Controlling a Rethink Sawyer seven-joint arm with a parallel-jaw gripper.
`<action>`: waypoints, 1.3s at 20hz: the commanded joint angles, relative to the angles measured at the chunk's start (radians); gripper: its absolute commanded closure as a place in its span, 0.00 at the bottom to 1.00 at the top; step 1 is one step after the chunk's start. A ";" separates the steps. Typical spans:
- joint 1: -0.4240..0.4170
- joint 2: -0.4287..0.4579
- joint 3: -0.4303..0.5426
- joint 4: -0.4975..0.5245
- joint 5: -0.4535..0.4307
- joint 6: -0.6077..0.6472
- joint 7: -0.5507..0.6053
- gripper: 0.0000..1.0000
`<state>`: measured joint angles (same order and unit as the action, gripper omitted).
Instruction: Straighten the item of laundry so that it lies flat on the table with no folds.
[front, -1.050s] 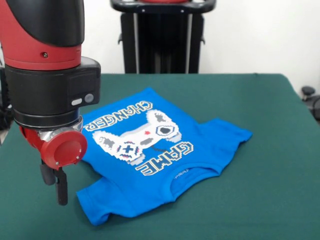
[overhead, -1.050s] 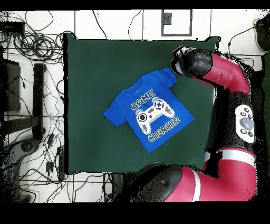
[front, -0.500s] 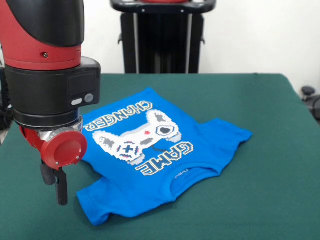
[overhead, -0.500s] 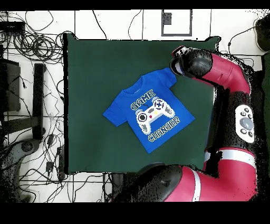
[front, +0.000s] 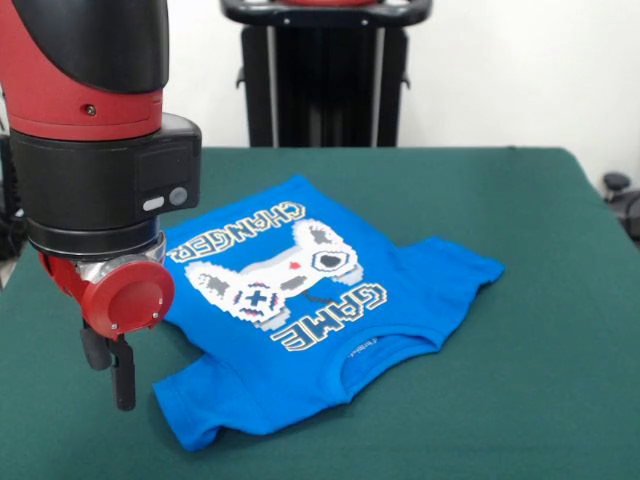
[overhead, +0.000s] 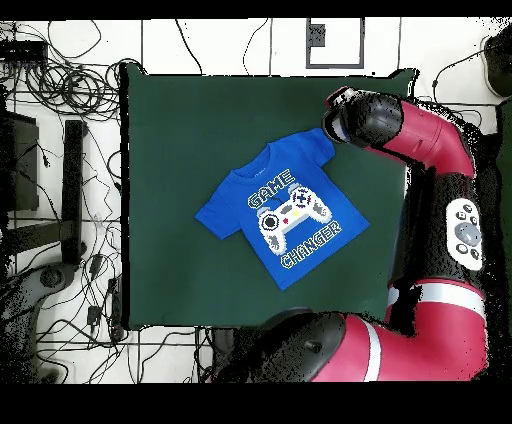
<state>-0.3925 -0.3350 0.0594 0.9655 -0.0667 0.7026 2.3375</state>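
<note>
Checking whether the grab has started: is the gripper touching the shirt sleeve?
No. In the front view the gripper hangs just beside the shirt sleeve edge with a plain gap; the overhead view hides it under the arm.

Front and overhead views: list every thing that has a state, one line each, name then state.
T-shirt: spread print-side up on the table, nearly flat, slight ripples near the collar.
Table: bearing only the T-shirt.
Gripper: hanging just off the T-shirt's sleeve, holding nothing, open.
Arm: bent out over the table's edge.
</note>
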 joint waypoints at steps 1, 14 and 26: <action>0.031 -0.043 0.050 0.159 0.029 -0.001 0.066 0.00; 0.039 -0.062 0.085 0.250 0.069 -0.070 0.109 0.00; 0.067 -0.006 0.076 0.248 0.076 -0.170 0.127 0.00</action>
<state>-0.3841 -0.3981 0.0596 1.0704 -0.0216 0.5986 2.3375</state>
